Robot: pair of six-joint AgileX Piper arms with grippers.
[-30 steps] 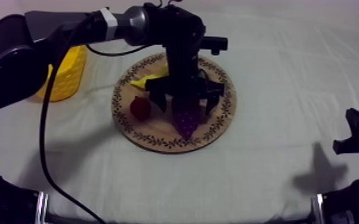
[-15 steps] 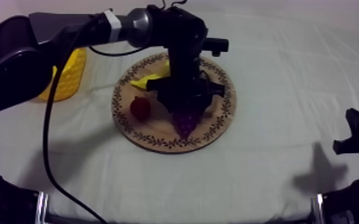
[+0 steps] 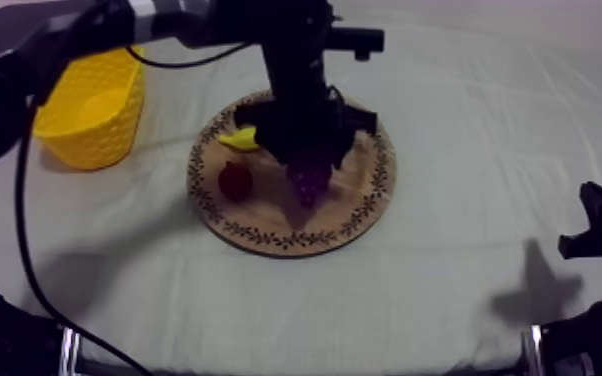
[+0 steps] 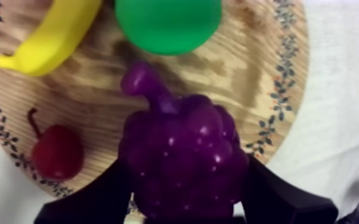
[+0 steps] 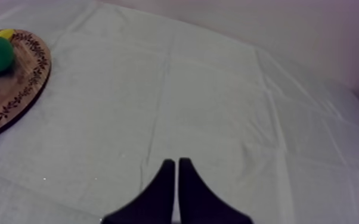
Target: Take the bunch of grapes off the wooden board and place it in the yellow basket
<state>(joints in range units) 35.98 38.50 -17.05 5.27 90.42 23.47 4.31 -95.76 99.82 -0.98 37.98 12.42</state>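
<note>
Grey-white cloth | left tool clamps bunch of grapes over wooden board

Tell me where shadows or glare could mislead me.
Top view: dark shadows lie on the cloth left of the board and at the lower right. Left wrist view: small glints on the grapes, no washout. Right wrist view: even light, no glare.

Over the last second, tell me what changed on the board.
The left pincer closed on the bunch of grapes and lifted it, the arm rising above the wooden board. The banana, green ball and small red fruit stayed put on the board; the yellow basket and the shut right pincer did not move.
</note>
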